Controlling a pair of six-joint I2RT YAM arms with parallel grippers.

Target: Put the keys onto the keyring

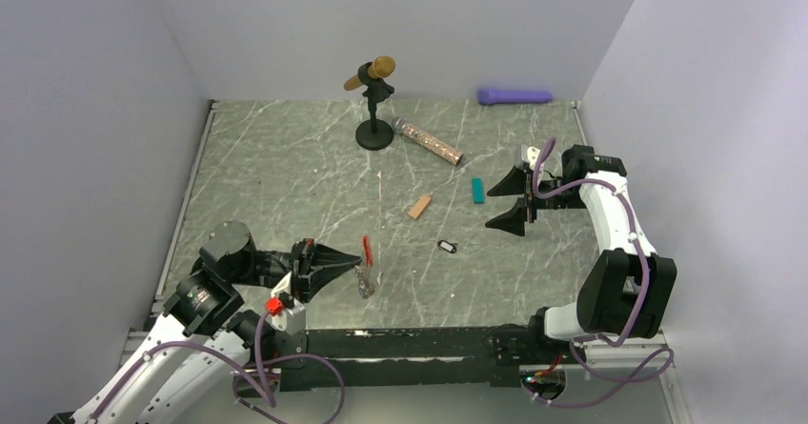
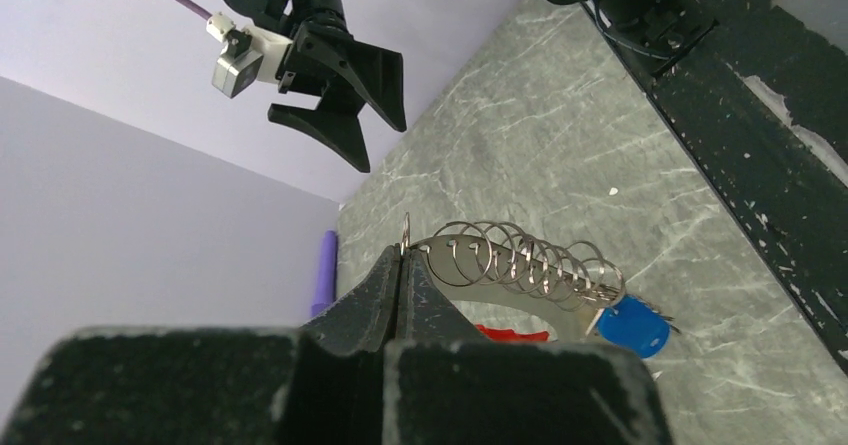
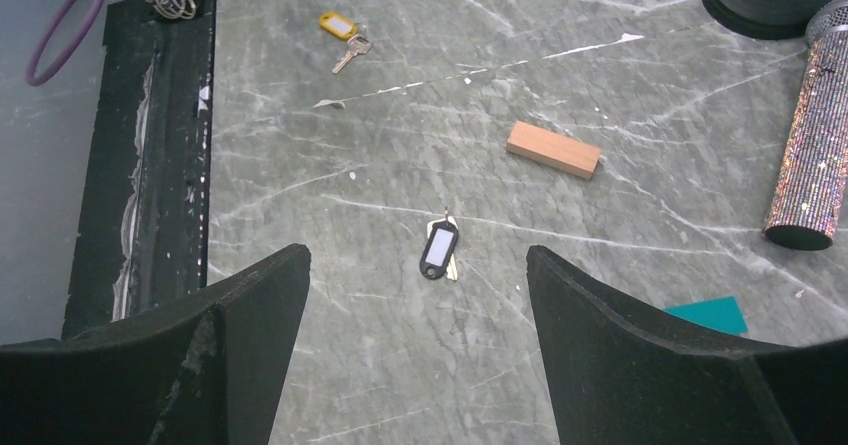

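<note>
My left gripper (image 2: pixel 403 256) is shut on the end wire of the keyring's silvery coil (image 2: pixel 520 260), high over the table at the near left (image 1: pixel 357 268). The keyring's red clip (image 2: pixel 512 333) shows under the coil. A blue-tagged key (image 2: pixel 630 326) sits at the coil's far end. A black-tagged key (image 3: pixel 440 250) lies flat on the table (image 1: pixel 447 246), below and ahead of my right gripper (image 3: pixel 417 258). That gripper hovers open and empty at the right (image 1: pixel 515 201). A yellow-tagged key (image 3: pixel 340 27) lies farther off, near the black front edge.
A tan wooden block (image 1: pixel 419 207) and a teal block (image 1: pixel 477 191) lie mid-table. A glittery tube (image 1: pixel 429 141) and a black stand holding a wooden piece (image 1: pixel 374 131) are behind them. A purple cylinder (image 1: pixel 515 95) lies at the back wall.
</note>
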